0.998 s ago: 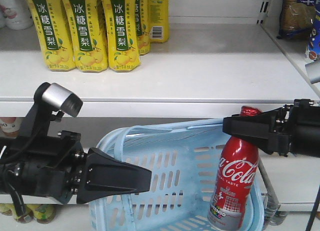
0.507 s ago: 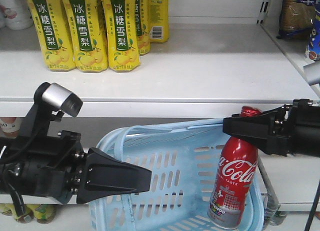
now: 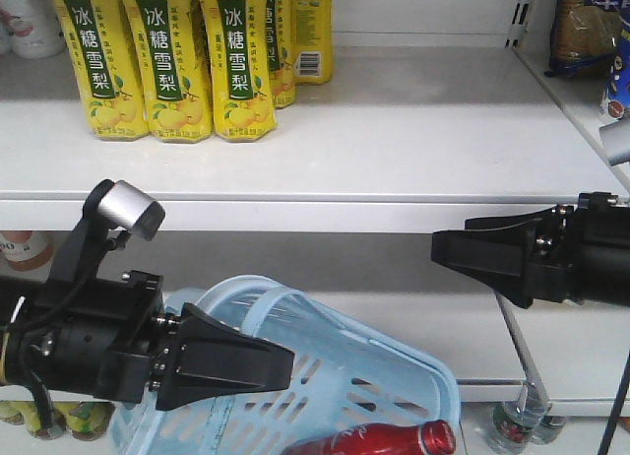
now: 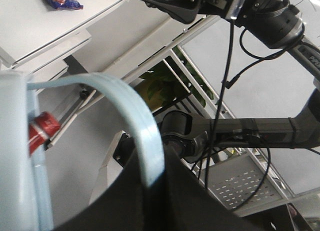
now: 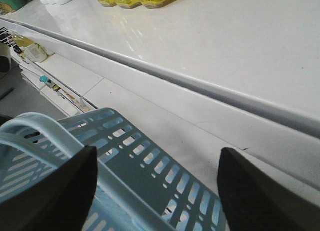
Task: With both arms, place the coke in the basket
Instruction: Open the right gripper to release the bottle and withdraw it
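The coke [image 3: 379, 441] lies on its side in the light blue basket [image 3: 394, 376], red cap pointing right. The basket hangs tilted, low in the front view. My left gripper [image 3: 283, 362] is shut on the basket's handle [image 4: 145, 136], which runs as a pale blue strip between the jaws of the left gripper [image 4: 159, 187]. The coke's red cap [image 4: 42, 132] shows past the basket wall [image 4: 15, 156]. My right gripper [image 3: 439, 248] is above and to the right, open and empty. In its own view the right gripper [image 5: 157, 188] hovers over the basket's slotted side [image 5: 150, 161].
Yellow drink bottles [image 3: 162, 61] stand at the back left of the upper white shelf [image 3: 394, 140]. A snack bag [image 3: 581, 27] sits at the top right. A metal shelf post [image 3: 522, 361] runs down at the right, with small bottles [image 3: 512, 425] at its foot.
The right gripper has let go of the coke, which dropped from upright to lying in the basket. The basket and left gripper have moved lower and the basket has tilted.
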{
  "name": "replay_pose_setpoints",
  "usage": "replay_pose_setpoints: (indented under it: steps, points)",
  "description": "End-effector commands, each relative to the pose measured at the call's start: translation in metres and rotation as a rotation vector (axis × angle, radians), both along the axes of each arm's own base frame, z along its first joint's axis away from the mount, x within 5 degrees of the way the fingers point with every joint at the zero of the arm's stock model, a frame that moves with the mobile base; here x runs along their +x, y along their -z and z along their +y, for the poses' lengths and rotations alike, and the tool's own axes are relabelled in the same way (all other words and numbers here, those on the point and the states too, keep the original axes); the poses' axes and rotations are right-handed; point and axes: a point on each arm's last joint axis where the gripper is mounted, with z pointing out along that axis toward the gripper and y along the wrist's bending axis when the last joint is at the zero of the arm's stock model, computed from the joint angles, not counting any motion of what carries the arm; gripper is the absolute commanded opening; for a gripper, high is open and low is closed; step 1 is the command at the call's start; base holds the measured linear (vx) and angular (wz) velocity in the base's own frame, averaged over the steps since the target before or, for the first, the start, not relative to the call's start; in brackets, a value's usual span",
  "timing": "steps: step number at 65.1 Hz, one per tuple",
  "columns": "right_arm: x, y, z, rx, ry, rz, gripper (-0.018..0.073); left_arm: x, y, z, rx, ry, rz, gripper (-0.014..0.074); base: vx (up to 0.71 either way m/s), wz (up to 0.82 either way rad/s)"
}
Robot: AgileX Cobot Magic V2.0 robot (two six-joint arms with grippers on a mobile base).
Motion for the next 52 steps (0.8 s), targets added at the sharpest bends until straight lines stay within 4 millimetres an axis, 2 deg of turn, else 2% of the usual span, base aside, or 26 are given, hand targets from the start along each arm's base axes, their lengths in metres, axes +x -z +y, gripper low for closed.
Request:
replay_pose_setpoints:
  steps: [1,8,16,18,30,39,52]
  points:
    - [-0.005,-0.020,-0.001,-0.002,0.016,-0.086,0.0410,-0.017,-0.037,0.000,-0.253,0.143,0.007,-0.0006,0.00,0.00]
    - [-0.014,-0.035,-0.001,-0.019,0.024,-0.159,0.0262,-0.017,-0.037,0.000,-0.253,0.143,0.007,-0.0006,0.00,0.00]
    - [-0.033,-0.054,-0.001,-0.036,0.056,-0.271,0.0010,-0.017,-0.037,0.000,-0.253,0.143,0.007,-0.0006,0.00,0.00]
    - [-0.039,-0.058,-0.001,-0.037,0.068,-0.297,-0.0016,-0.017,-0.037,0.000,-0.253,0.143,0.007,-0.0006,0.00,0.00]
    - [-0.084,-0.071,-0.001,-0.053,0.129,-0.455,-0.0005,-0.017,-0.037,0.000,-0.253,0.143,0.007,-0.0006,0.00,0.00]
    - [-0.110,-0.045,-0.009,-0.070,0.283,-0.513,-0.0005,-0.017,-0.037,0.000,-0.253,0.143,0.007,-0.0006,0.00,0.00]
    - [-0.132,0.022,-0.020,-0.077,0.464,-0.476,-0.0005,-0.017,-0.037,0.000,-0.253,0.143,0.007,-0.0006,0.00,0.00]
